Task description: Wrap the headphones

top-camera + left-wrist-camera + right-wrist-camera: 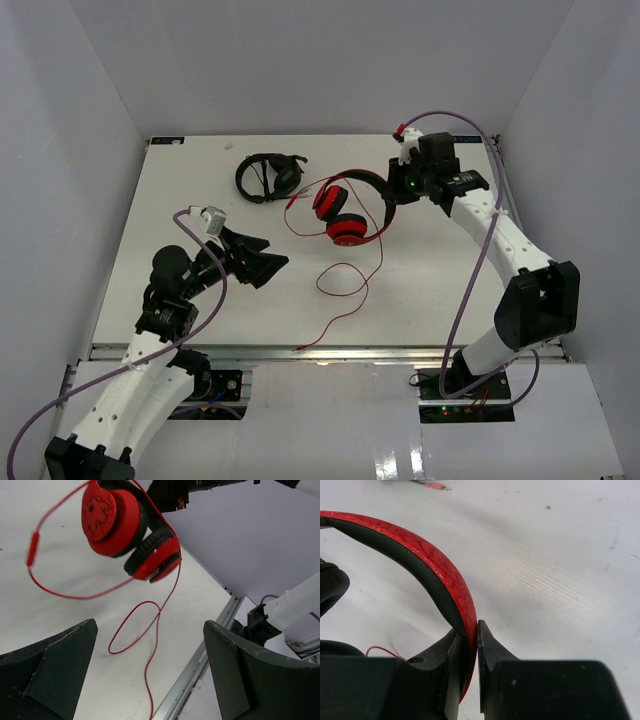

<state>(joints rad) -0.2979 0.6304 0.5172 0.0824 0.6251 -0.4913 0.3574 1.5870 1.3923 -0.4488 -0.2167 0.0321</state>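
Observation:
The red headphones (340,212) hang over the middle back of the table, earcups folded together. Their thin red cable (343,280) loops toward the front edge. My right gripper (392,190) is shut on the red headband (447,582), which sits clamped between its fingers. My left gripper (268,254) is open and empty, left of the cable loops and apart from them. In the left wrist view the earcups (117,517) and cable (150,645) lie ahead between the open fingers (235,670).
Black headphones (270,176) lie at the back, left of the red ones. The cable's plug end (300,347) reaches the table's front rail. White walls enclose the table on three sides.

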